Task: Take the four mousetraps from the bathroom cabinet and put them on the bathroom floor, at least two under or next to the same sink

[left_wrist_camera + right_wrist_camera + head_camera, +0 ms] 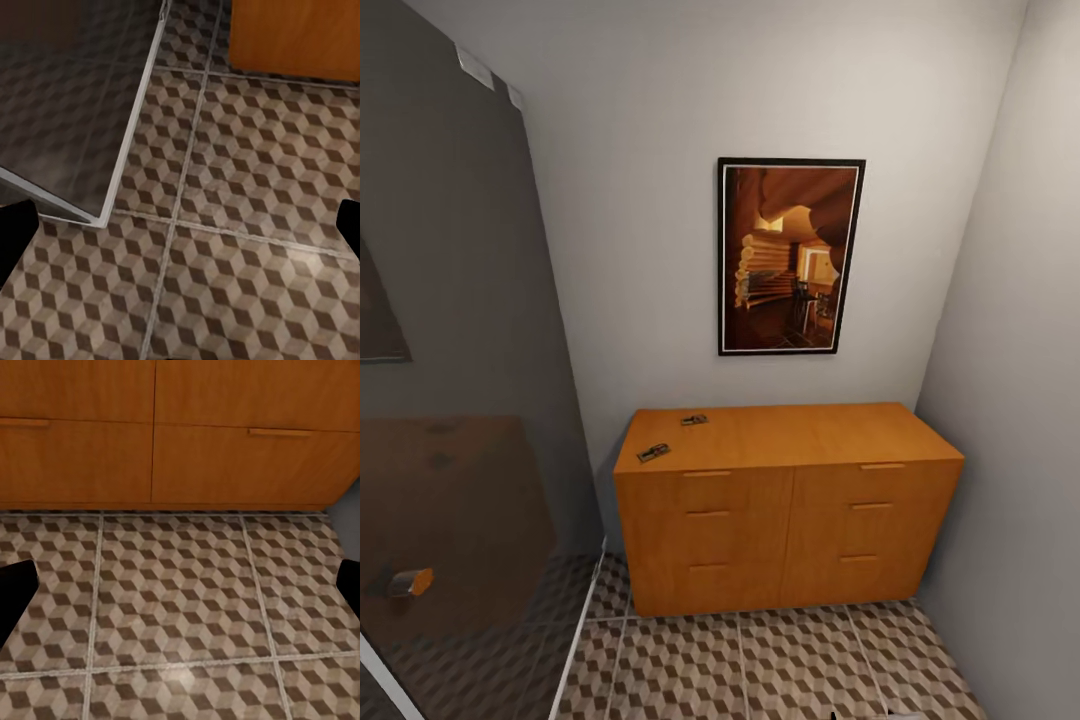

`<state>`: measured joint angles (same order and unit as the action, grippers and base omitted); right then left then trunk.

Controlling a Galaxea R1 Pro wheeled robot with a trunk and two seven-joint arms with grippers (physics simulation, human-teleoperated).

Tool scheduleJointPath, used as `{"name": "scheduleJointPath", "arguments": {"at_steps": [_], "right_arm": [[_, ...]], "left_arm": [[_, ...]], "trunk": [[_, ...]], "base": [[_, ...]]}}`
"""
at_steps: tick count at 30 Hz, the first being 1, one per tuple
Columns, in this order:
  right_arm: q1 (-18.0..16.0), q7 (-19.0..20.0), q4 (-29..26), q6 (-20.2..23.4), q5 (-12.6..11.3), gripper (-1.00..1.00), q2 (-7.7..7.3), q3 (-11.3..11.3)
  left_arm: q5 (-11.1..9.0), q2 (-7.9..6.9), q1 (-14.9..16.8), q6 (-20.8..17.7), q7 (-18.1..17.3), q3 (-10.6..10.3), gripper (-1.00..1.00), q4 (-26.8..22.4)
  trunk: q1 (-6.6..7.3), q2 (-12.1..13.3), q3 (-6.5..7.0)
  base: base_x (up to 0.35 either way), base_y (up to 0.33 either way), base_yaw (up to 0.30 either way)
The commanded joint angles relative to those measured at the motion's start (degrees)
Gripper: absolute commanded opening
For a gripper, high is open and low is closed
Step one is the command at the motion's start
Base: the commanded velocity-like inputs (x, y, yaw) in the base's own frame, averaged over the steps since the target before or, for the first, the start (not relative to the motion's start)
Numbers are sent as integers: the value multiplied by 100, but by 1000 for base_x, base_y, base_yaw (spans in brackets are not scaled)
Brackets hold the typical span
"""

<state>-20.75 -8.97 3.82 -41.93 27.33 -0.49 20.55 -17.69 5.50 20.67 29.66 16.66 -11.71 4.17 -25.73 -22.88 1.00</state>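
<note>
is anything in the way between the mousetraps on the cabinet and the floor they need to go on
Nothing visible does. Two mousetraps lie loose on the cabinet top's left end, uncovered, and the tiled bathroom floor in front of it is bare where it shows.

The cabinet (pixel 790 505) stands in the alcove, hemmed by the grey wall (pixel 1010 330) on the right and the dark glass shower enclosure (pixel 455 400) on the left. Its flat top lies open from above and in front; two mousetraps (pixel 653 452) (pixel 694 420) sit near the left end, close to the glass. A framed picture (pixel 791 256) hangs well above. The bathroom floor (pixel 760 665) before the cabinet is open tile.
</note>
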Motion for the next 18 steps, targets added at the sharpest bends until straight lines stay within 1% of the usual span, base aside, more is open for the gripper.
{"name": "scheduleJointPath", "arguments": {"at_steps": [1,18], "right_arm": [[-8,-43,26,-26,60,100,-4,28],[-8,-43,25,-26,58,100,-4,28]], "left_arm": [[-26,1,8,26,18,-49,100,23],[-25,-13,8,3,22,-50,100,23]], "trunk": [[-5,-4,-2],[-5,-4,-2]], "base": [[278,0,0],[317,0,0]]}}
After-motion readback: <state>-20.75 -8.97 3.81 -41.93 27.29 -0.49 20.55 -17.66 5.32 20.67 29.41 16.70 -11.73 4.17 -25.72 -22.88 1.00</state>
